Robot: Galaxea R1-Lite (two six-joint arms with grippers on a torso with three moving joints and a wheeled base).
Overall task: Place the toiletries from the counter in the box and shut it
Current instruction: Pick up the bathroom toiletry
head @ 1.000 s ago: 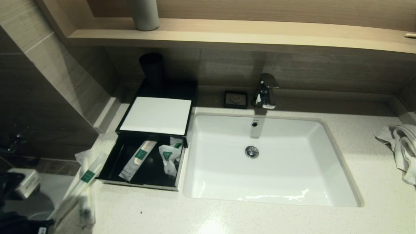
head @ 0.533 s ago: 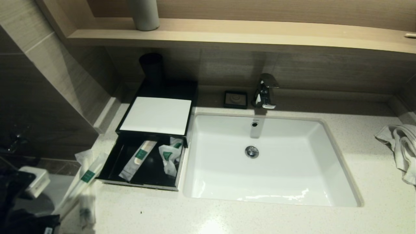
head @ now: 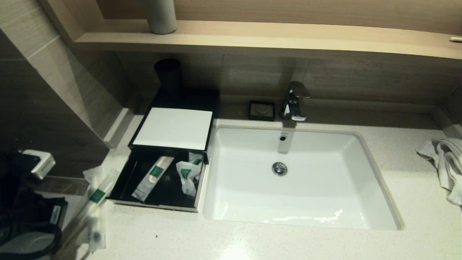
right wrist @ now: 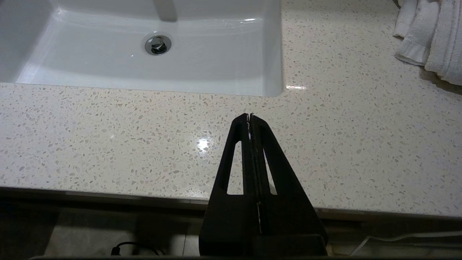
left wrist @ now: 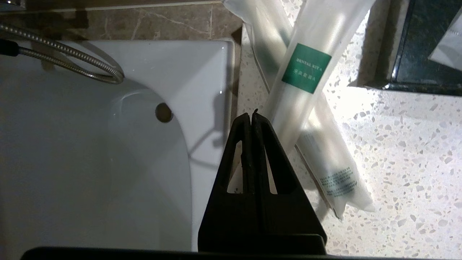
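Note:
The black box (head: pixel 205 108) with a white top stands left of the sink, its drawer (head: pixel 119 187) pulled open. Two white packets with green labels (head: pixel 153 177) (head: pixel 187 173) lie in the drawer. A long dental kit packet (head: pixel 97 195) lies on the counter left of the drawer, crossed over a second clear packet (head: pixel 94 233). In the left wrist view my left gripper (left wrist: pixel 251 113) is shut and empty, over the counter's left edge just beside the dental kit packet (left wrist: pixel 306 68) and the second packet (left wrist: pixel 335 169). My right gripper (right wrist: pixel 249 115) is shut and empty over the counter's front edge.
The white sink (head: pixel 375 187) with its tap (head: pixel 295 101) fills the middle. A white towel (head: pixel 445 166) lies at the right. A black cup (head: pixel 168 76) and a soap dish (head: pixel 261 110) stand at the back. A white bathtub sits below the counter's left edge.
My left arm has moved along the left edge of the head view, towards the packets on the counter. The packets and the box have not moved.

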